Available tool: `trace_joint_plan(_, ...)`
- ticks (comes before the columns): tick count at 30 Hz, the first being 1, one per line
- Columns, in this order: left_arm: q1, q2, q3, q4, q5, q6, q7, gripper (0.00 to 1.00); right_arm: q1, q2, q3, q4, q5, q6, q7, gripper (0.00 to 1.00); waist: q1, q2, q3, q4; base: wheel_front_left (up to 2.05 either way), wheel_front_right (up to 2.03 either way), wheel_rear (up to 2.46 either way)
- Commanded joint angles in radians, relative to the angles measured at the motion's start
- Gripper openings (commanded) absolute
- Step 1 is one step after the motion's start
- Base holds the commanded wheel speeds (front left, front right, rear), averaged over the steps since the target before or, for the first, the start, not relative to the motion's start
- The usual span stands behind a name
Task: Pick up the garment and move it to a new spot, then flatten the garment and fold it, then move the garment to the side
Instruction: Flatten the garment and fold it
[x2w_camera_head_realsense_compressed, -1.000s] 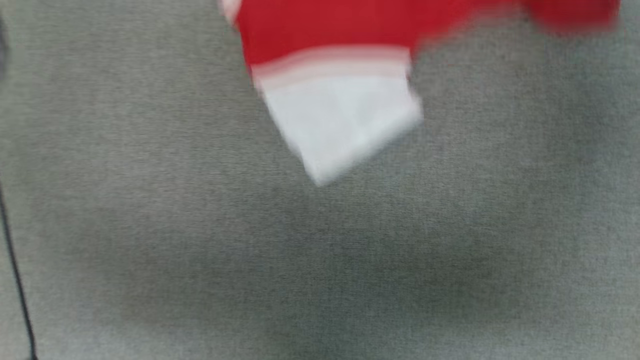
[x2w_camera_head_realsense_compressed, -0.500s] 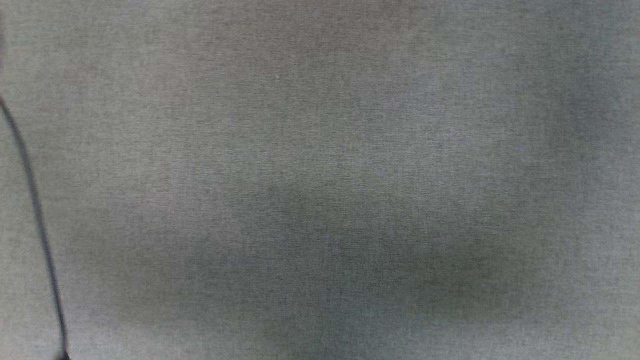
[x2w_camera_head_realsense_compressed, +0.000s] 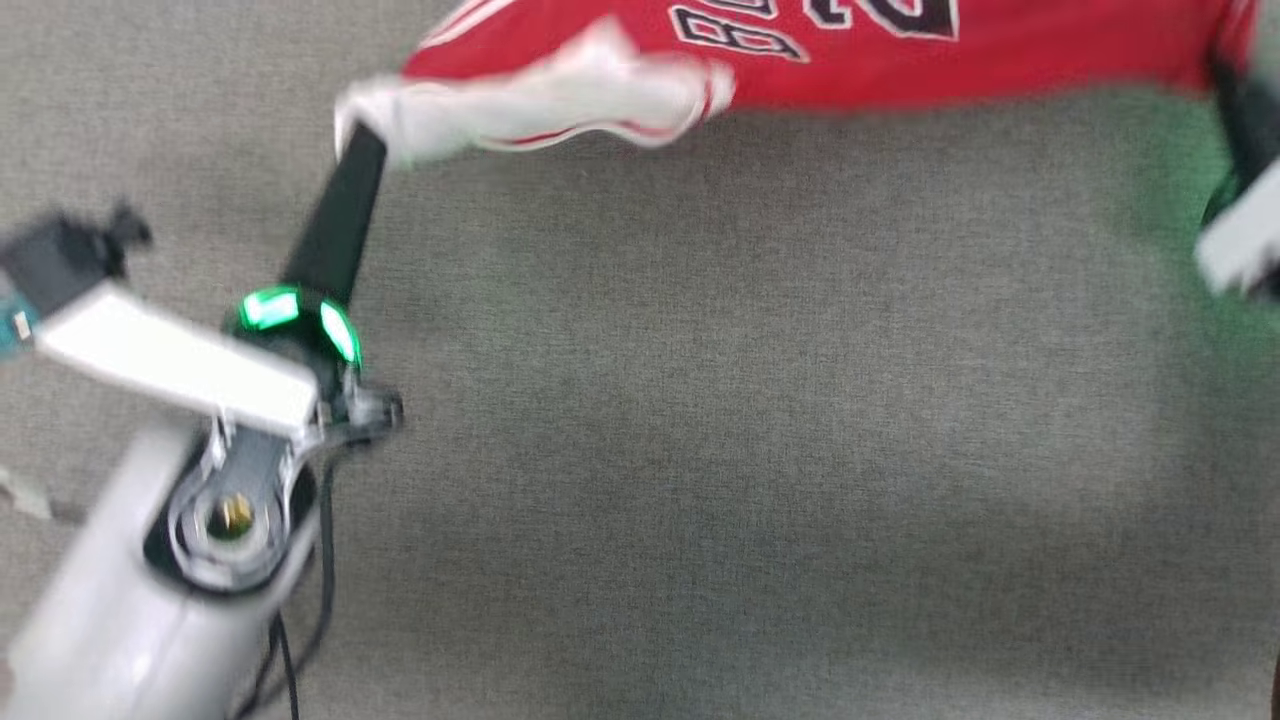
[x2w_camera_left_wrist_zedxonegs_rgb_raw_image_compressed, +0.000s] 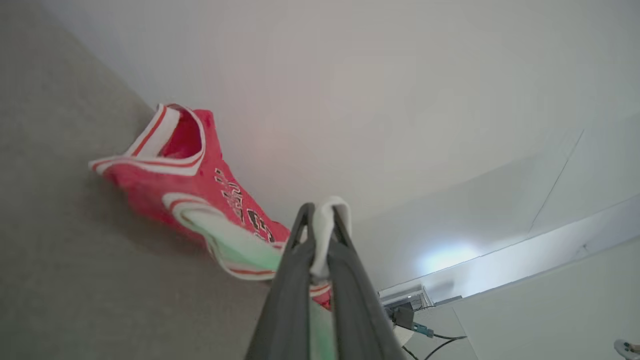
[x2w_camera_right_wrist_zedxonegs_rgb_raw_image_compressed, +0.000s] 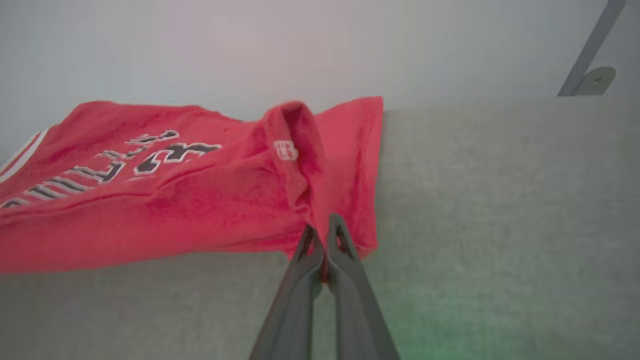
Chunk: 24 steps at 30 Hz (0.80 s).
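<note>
The garment (x2w_camera_head_realsense_compressed: 900, 70), a red T-shirt with black block letters, hangs stretched across the top of the head view, held up between my two grippers. My left gripper (x2w_camera_head_realsense_compressed: 362, 140) is shut on its bunched white sleeve (x2w_camera_head_realsense_compressed: 540, 100). In the left wrist view the left gripper (x2w_camera_left_wrist_zedxonegs_rgb_raw_image_compressed: 323, 215) pinches white cloth, and the garment (x2w_camera_left_wrist_zedxonegs_rgb_raw_image_compressed: 195, 185) trails away beyond it. My right gripper (x2w_camera_head_realsense_compressed: 1222, 75) at the far right edge is shut on the red hem. The right wrist view shows that gripper (x2w_camera_right_wrist_zedxonegs_rgb_raw_image_compressed: 324, 231) clamping a fold of the garment (x2w_camera_right_wrist_zedxonegs_rgb_raw_image_compressed: 175, 200).
A grey cloth-covered surface (x2w_camera_head_realsense_compressed: 700, 420) lies under everything. A pale wall (x2w_camera_left_wrist_zedxonegs_rgb_raw_image_compressed: 400, 100) runs along its far side. Cables and a small device (x2w_camera_left_wrist_zedxonegs_rgb_raw_image_compressed: 407, 307) sit by the left arm, and a metal bracket (x2w_camera_right_wrist_zedxonegs_rgb_raw_image_compressed: 592, 47) is on the wall.
The arms and the garment are moving and blurred in the head camera's picture. Half a second ago it held bare grey surface; now the left arm and the garment stretched between both grippers are in it.
</note>
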Motion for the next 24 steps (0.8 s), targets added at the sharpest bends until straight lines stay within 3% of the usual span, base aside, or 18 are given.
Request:
trace_joint_plan(1,0.068,0.001,0.019,-0.037,0.004,0.001,-0.009,0.00,0.084,-0.014,-0.009,-0.069,0.025,0.000,0.033,0.00,-0.0001,0.0000,-0.013,-0.002,0.00,0.00,0.00)
trace_joint_plan(9,0.309,0.010,0.015,-0.164,0.066,0.001,-0.035,0.00,0.398,-0.025,-0.133,-0.343,0.068,0.000,0.164,0.00,-0.0001,0.0000,-0.064,0.002,0.00,0.00,0.00)
trace_joint_plan(17,0.508,0.089,-0.063,-0.270,0.147,0.001,-0.067,0.00,0.672,0.060,-0.265,-0.613,0.060,0.000,0.298,0.00,-0.0001,0.0000,-0.080,-0.009,0.00,0.00,0.00)
trace_joint_plan(24,0.565,0.142,-0.128,-0.337,0.205,0.001,-0.094,0.00,0.789,0.129,-0.343,-0.741,0.063,0.000,0.370,0.00,-0.0001,0.0000,-0.072,-0.012,0.00,0.00,0.00)
